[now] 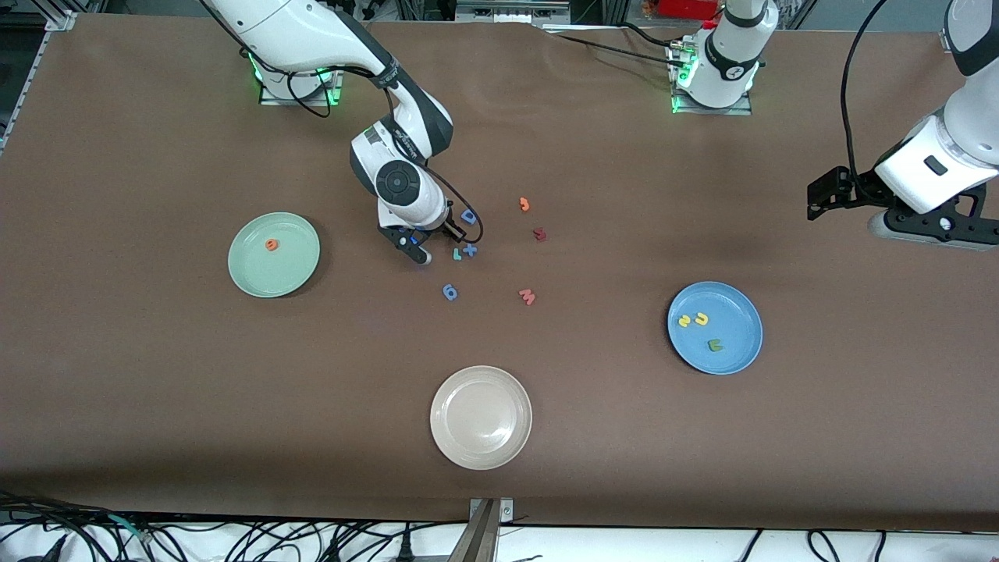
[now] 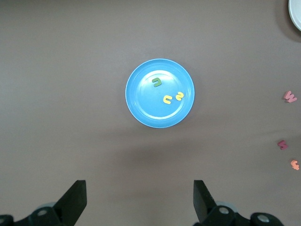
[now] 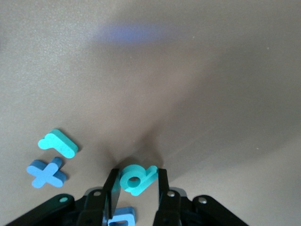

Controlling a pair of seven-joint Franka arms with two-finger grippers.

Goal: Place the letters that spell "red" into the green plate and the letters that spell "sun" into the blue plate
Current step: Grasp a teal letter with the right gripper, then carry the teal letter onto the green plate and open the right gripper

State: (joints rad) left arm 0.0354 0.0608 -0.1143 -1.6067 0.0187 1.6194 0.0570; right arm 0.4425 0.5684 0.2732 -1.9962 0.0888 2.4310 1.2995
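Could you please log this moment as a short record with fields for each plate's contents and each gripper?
green plate: one orange e
blue plate: yellow s, yellow u, green n
right gripper: low at the table, fingers on either side of the teal d, beside the teal r
left gripper: open, waiting high to one side of the blue plate
beige plate: no letters

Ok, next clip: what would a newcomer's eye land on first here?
The right gripper, low at mid-table, has its fingers closed on a teal "d" letter. The blue plate toward the left arm's end holds three letters; the green plate toward the right arm's end holds only an orange "e". The left gripper waits open high to one side of the blue plate.
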